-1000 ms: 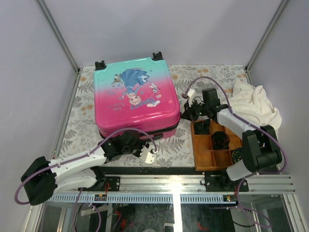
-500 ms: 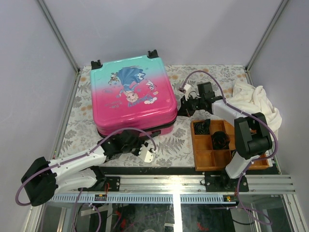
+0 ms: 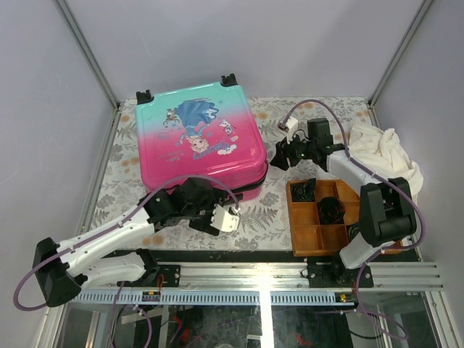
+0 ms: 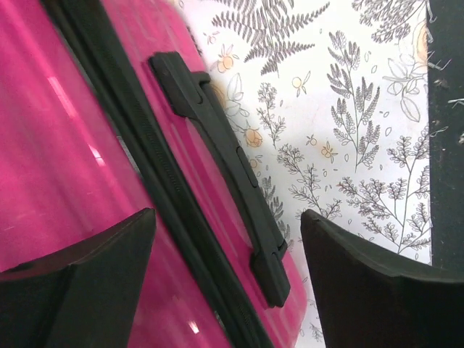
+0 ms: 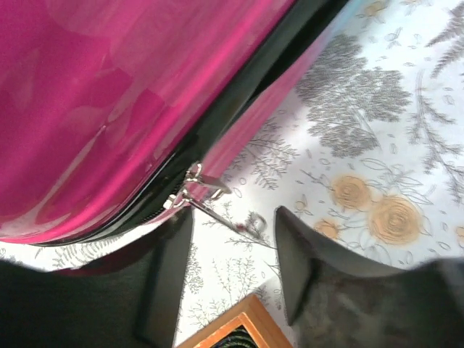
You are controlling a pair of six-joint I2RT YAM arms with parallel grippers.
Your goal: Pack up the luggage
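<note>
The luggage (image 3: 196, 141) lies shut and flat on the table, a pink-to-teal shell with a princess print. My left gripper (image 3: 208, 200) sits at its near side. In the left wrist view it (image 4: 228, 225) stands open, its jaws on either side of the black carry handle (image 4: 214, 163) and not touching it. My right gripper (image 3: 280, 159) is at the case's right edge, also open (image 5: 232, 235). A metal zipper pull (image 5: 217, 206) hangs free from the black zipper seam just ahead of its fingertips.
A brown wooden compartment tray (image 3: 308, 233) with dark items in it stands right of the luggage; its corner (image 5: 235, 328) shows under my right gripper. A crumpled white cloth (image 3: 380, 156) lies at the back right. Floral tablecloth (image 3: 116, 181) covers the table.
Both grippers went from shut to open. The luggage slid left and away early on, then stayed. My left arm rose at the near side of the case.
</note>
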